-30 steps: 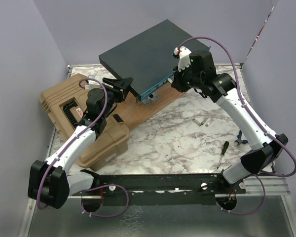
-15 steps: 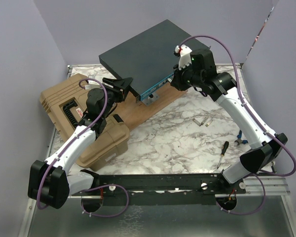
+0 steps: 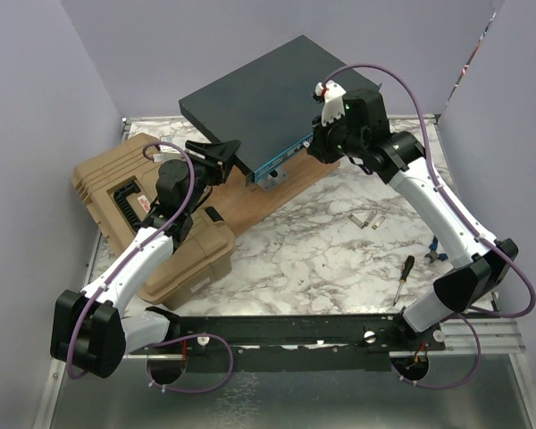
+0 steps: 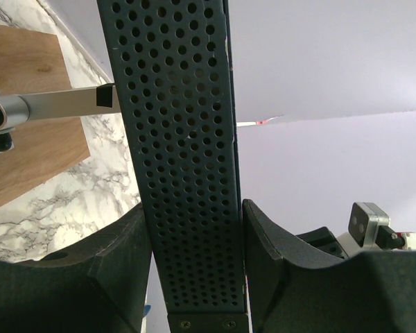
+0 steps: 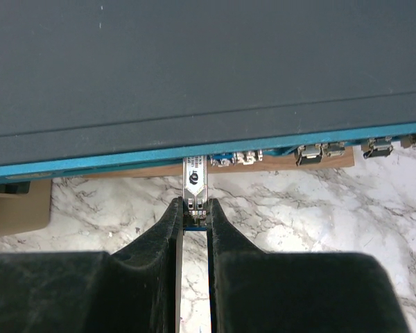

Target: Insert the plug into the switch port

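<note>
- My L jaws clenched on switch (image 4: pixel 187 139) perforated side.
- My R jaws pinching plug (image 5: pixel 194 182), tip at switch's teal front, above marble counter (image 5: pixel 298 208).

Bright, even light from overhead, with no hard shadows anywhere. The top view is sharp edge to edge. Table (image 3: pixel 322 259) marble has a mild sheen. Switch (image 3: pixel 259 98) top is matte and glare-free, with a soft shadow under it on the board (image 3: pixel 295 183). In the left wrist view, the left fingers (image 4: pixel 62 277) sit close to the lens, dark and soft, and the wall behind is washed out pale. In the right wrist view, the plug (image 5: pixel 194 182) is crisp with a small metal glint. The right fingers (image 5: pixel 159 239) are dark and low in detail. The switch edge bows slightly there.
</note>
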